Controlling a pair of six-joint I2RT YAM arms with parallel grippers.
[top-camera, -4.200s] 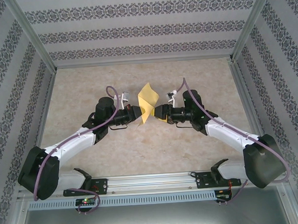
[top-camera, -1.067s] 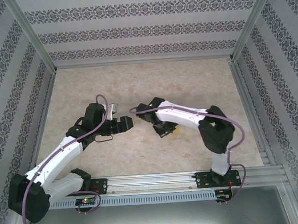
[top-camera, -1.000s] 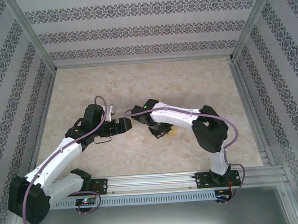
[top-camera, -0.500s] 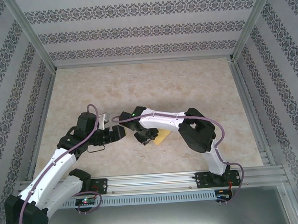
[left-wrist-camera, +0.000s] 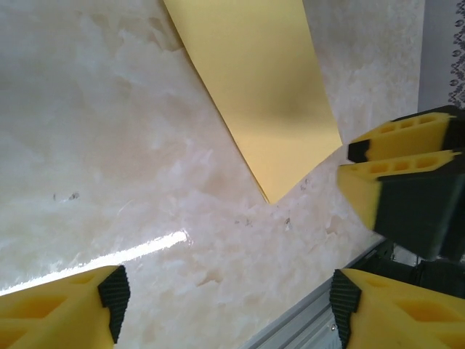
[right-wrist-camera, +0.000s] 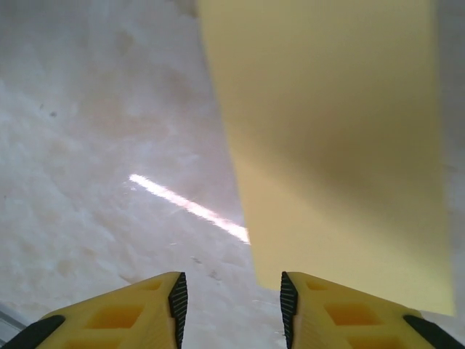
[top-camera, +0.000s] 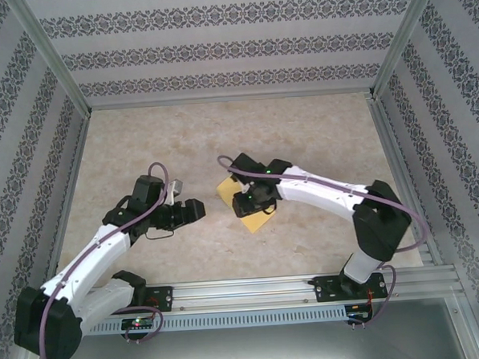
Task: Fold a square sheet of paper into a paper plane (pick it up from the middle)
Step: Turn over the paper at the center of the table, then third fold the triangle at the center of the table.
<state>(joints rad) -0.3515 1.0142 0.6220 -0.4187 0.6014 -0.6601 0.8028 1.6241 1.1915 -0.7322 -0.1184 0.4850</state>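
Down at the near edge, the aluminium rail (top-camera: 245,290) is carrying both arm bases. Further in, the left gripper (top-camera: 194,210) is hovering over the glossy marbled table (top-camera: 141,144), fingers spread wide around nothing. Just beside it the right gripper (top-camera: 242,203) is hanging, jaws parted and empty, above the mustard sheet of paper (top-camera: 259,222), which is lying flat mid-table. Beyond, striped patterned wallpaper (top-camera: 233,51) is closing off the room.
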